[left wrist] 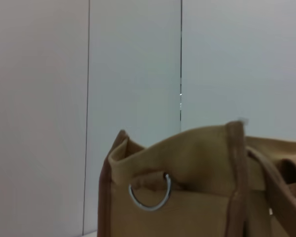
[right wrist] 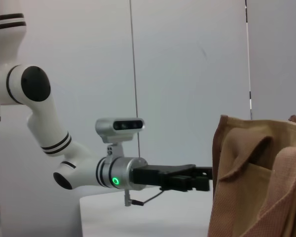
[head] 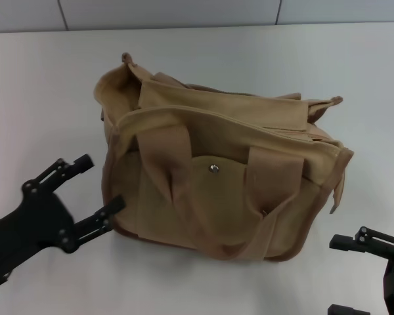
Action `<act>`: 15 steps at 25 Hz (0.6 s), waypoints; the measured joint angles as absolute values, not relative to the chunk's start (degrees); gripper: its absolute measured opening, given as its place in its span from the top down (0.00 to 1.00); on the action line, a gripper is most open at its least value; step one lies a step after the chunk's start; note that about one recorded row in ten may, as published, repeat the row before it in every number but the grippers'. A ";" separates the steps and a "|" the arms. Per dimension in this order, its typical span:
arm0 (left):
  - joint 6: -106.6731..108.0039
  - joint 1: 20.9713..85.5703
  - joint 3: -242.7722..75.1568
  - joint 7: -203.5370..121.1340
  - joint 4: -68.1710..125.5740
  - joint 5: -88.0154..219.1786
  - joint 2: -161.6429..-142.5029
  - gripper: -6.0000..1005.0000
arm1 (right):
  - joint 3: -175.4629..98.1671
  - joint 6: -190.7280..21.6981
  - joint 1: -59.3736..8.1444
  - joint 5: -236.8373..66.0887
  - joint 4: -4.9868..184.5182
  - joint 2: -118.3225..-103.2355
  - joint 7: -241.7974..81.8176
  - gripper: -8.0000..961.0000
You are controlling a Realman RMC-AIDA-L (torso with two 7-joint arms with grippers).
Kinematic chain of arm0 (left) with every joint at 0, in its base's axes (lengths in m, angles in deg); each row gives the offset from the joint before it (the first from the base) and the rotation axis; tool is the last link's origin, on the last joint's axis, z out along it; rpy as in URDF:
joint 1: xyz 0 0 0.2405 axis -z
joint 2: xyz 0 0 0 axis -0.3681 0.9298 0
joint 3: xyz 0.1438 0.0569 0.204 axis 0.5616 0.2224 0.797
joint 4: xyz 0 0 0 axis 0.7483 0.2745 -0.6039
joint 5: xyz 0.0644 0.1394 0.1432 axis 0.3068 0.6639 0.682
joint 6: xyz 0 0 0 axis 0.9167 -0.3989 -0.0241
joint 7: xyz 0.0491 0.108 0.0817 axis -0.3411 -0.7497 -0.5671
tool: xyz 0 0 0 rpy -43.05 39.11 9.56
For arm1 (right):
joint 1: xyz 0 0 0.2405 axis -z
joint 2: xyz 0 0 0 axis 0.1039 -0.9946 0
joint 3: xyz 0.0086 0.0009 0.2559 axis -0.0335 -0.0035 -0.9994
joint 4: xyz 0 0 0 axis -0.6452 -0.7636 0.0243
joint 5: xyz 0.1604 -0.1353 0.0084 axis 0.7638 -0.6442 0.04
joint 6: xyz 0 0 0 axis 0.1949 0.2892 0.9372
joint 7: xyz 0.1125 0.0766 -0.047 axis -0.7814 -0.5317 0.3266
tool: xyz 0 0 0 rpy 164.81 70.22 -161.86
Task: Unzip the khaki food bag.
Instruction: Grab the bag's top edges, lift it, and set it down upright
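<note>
The khaki food bag [head: 223, 190] stands in the middle of the white table [head: 46, 98], with one wide handle drooping over the front pocket around the silver snap [head: 214, 168]. Its top is folded and rumpled, and I cannot make out the zip. My left gripper [head: 100, 182] is open just beside the bag's left end, its near finger [head: 111, 207] close to the bottom corner. The left wrist view shows that end of the bag [left wrist: 197, 158] and a metal D-ring [left wrist: 150, 195]. My right gripper [head: 339, 275] is open, low at the front right, apart from the bag.
A grey panelled wall [head: 184, 12] runs behind the table. In the right wrist view, the left arm [right wrist: 64, 153] reaches across to the bag's [right wrist: 256, 177] far end, with the table edge [right wrist: 84, 207] below it.
</note>
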State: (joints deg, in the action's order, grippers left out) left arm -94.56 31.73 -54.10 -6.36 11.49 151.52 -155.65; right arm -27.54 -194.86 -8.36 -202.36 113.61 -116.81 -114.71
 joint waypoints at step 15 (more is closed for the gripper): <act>-84.66 41.06 -54.43 -11.85 22.21 150.39 -156.23 0.31 | -27.54 -194.55 -8.34 -202.36 113.62 -116.90 -114.71 0.13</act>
State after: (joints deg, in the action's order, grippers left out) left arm -84.66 41.06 -54.43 -11.85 22.21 150.39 -156.23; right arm -27.54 -194.55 -8.34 -202.36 113.62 -116.90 -114.71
